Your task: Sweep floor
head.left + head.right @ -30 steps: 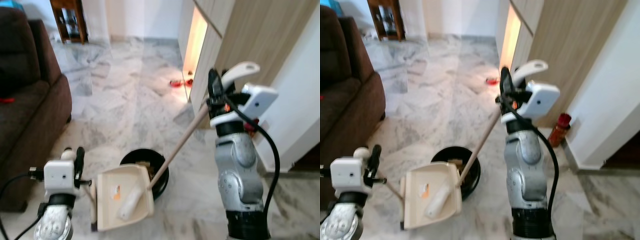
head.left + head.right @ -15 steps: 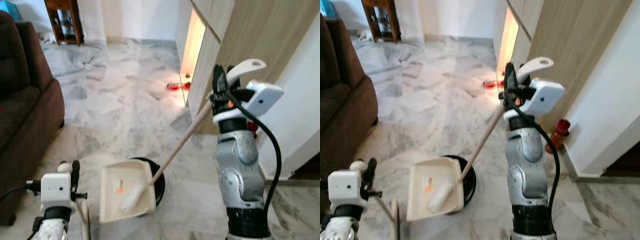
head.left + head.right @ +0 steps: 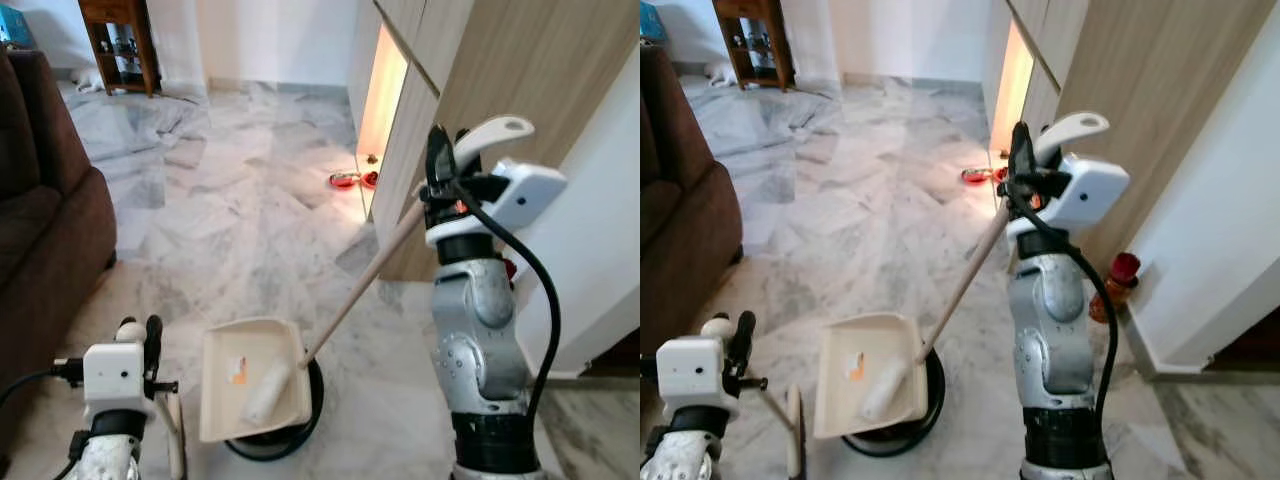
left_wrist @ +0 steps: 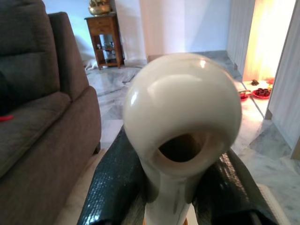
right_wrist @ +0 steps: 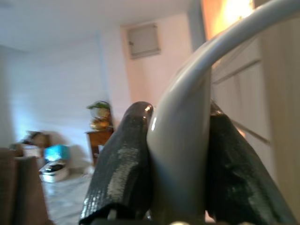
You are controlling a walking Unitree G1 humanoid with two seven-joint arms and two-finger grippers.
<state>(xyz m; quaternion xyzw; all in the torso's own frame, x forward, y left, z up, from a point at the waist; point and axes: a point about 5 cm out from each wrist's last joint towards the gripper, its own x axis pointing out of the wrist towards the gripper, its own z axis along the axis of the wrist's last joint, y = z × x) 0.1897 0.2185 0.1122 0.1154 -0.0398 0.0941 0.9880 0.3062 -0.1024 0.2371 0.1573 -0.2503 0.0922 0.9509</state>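
Observation:
My right gripper [image 3: 440,175] is raised at chest height, shut on the white curved grip of a long wooden pole [image 3: 360,290]. The pole slants down to a cream dustpan [image 3: 250,375] that hangs over a round black bin [image 3: 290,440] on the marble floor. The pole's white lower end and an orange scrap lie in the pan. My left gripper [image 3: 145,340], low at the left, is shut on a broom's handle, whose round white end [image 4: 183,108] shows between the black fingers [image 4: 112,187]. The broom stick [image 3: 790,435] runs down beside it.
A brown sofa [image 3: 40,230] stands along the left. Wood-panelled cabinets [image 3: 500,60] and a white wall close the right side, with a red bottle [image 3: 1118,275] at their foot. Red bowls [image 3: 350,180] lie by the lit gap. A small wooden table [image 3: 115,40] stands far back.
The camera has moved, sliding the sofa off to the left. The dustpan, earlier in front of the bin, now hangs over it, covering most of its opening. Both grippers keep their holds.

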